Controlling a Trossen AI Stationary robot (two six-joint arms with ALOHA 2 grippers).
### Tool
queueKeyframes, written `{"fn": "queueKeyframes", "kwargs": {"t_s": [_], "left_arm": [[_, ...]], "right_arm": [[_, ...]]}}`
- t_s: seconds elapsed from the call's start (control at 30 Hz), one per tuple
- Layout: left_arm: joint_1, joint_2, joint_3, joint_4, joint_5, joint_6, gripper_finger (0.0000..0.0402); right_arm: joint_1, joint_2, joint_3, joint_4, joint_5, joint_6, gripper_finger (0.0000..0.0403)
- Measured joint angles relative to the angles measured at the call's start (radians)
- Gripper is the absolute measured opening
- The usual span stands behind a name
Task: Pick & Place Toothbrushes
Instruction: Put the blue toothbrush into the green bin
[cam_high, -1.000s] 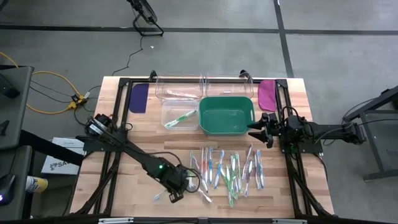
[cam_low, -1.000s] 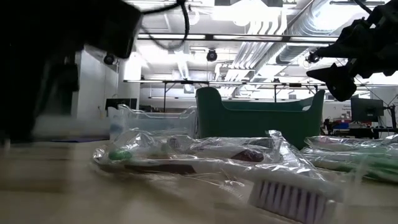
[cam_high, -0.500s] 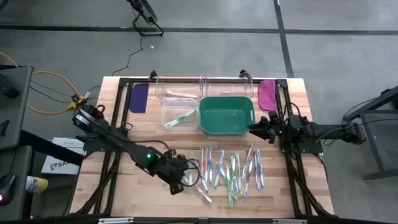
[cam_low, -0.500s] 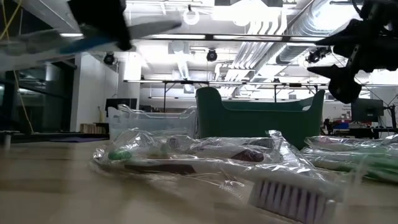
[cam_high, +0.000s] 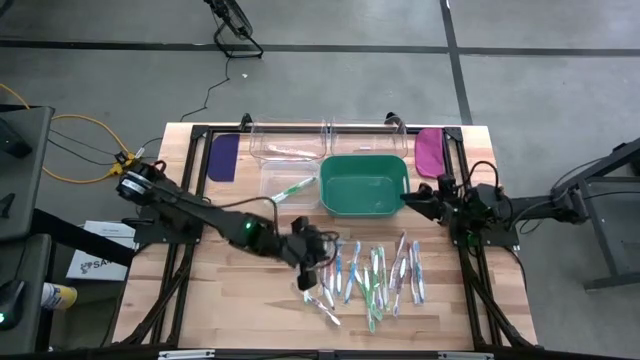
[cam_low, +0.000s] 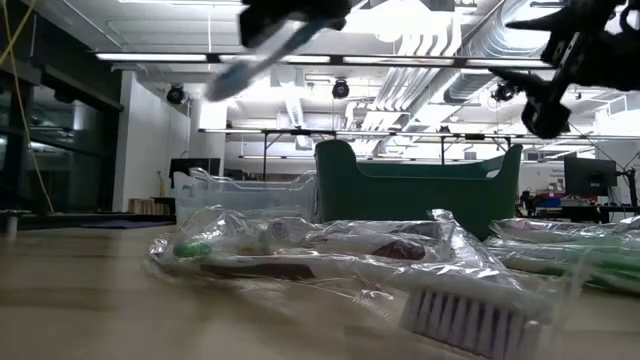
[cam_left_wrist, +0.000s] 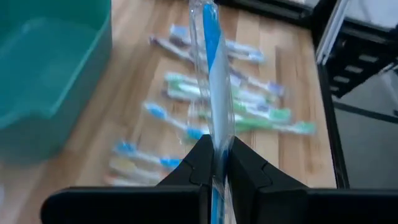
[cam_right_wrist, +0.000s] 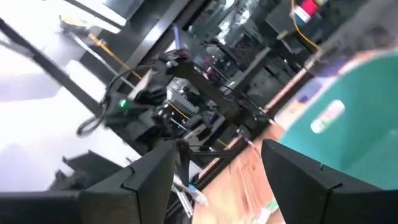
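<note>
My left pincer (cam_high: 322, 246) over the table (cam_high: 190, 300).
Bin (cam_high: 364, 184) beyond it; brushes (cam_high: 375, 272) to its right.

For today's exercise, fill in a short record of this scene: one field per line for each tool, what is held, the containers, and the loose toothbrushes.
Left tool: shut on a blue toothbrush in clear wrap, lifted above the table
Right tool: open, holding nothing, hanging beside the green bin's right end
Green bin: at mid-table, nothing seen inside
Clear containers: left of and behind the green bin; one holds a green toothbrush
Loose toothbrushes: wrapped, spread over the front of the wooden table
</note>
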Motion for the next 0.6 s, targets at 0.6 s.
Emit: {"fn": "queueKeyframes", "kwargs": {"t_s": [0.6], "left_arm": [[0.178,0.000,0.027,0.149,0.165,0.171,0.0019]], "right_arm": [[0.164,0.549,0.352,0.149,0.086,-0.355,0.0233]]}}
